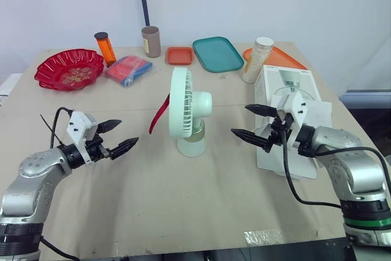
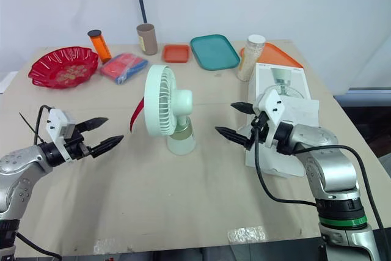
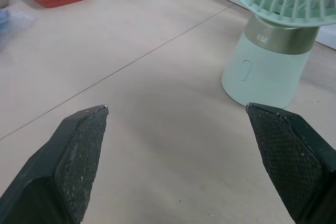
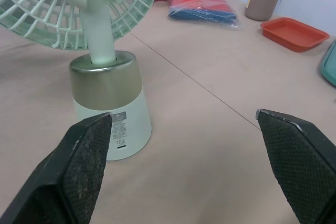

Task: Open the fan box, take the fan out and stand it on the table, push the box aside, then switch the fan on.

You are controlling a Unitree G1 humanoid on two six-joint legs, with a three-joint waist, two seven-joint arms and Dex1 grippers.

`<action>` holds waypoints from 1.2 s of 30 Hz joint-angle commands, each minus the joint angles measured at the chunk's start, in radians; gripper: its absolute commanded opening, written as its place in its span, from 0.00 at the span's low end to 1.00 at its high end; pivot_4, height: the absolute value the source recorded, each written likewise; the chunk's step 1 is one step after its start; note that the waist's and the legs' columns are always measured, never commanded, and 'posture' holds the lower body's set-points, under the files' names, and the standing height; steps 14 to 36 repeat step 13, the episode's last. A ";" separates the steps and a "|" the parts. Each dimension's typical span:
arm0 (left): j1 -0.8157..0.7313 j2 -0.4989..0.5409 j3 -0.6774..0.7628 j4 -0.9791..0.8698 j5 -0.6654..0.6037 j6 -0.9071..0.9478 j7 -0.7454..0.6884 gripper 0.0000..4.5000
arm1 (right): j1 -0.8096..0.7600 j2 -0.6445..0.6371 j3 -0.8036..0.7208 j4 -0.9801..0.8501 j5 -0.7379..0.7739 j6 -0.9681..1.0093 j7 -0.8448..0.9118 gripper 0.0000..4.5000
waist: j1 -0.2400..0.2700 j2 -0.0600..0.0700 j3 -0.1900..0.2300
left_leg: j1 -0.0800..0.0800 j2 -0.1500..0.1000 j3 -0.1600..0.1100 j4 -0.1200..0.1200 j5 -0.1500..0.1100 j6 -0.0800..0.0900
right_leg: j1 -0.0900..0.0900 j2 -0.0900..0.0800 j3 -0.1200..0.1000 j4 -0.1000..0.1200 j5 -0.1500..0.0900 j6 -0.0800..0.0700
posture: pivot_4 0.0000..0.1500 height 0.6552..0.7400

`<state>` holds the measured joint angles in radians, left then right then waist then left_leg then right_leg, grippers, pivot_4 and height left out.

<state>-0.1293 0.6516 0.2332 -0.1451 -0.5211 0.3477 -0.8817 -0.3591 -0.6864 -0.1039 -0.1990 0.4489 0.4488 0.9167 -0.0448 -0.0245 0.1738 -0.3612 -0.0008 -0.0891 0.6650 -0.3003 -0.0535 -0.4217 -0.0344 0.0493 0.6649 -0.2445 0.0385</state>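
A pale green fan (image 1: 188, 111) stands upright in the middle of the table on a round base (image 3: 265, 66) with a small button on its side. Its grille faces my left side. A red strap (image 1: 160, 114) hangs beside it. The white fan box (image 1: 292, 114) lies flat at the right. My left gripper (image 1: 116, 137) hovers open to the left of the fan, nothing between its fingers (image 3: 79, 161). My right gripper (image 1: 255, 123) is open too, between the fan and the box, its fingers (image 4: 84, 166) pointing at the base (image 4: 111, 103).
Along the far edge stand a red bowl (image 1: 68, 69), an orange bottle (image 1: 105, 47), a blue-and-red packet (image 1: 128, 69), a brown cup (image 1: 151, 41), a small orange tray (image 1: 179, 55), a teal tray (image 1: 217, 54) and a tall white jar (image 1: 257, 59).
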 commanded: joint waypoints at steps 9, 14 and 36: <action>-0.047 -0.015 -0.023 -0.012 0.009 -0.032 0.005 1.00 | 0.006 -0.016 -0.014 0.030 -0.008 -0.064 0.038 0.99 | -0.001 0.000 0.000 | 0.000 0.000 0.000 0.000 0.000 0.000 | 0.000 0.000 0.000 0.000 0.000 0.000 | 1.00 1.00; -0.046 -0.012 -0.029 -0.005 0.020 -0.042 0.000 1.00 | 0.000 -0.015 -0.008 0.043 -0.015 -0.073 0.042 0.99 | -0.001 0.000 0.000 | 0.000 0.000 0.000 0.000 0.000 0.000 | 0.000 0.000 0.000 0.000 0.000 0.000 | 1.00 1.00; -0.046 -0.012 -0.029 -0.005 0.020 -0.042 0.000 1.00 | 0.000 -0.015 -0.008 0.043 -0.015 -0.073 0.042 0.99 | -0.001 0.000 0.000 | 0.000 0.000 0.000 0.000 0.000 0.000 | 0.000 0.000 0.000 0.000 0.000 0.000 | 1.00 1.00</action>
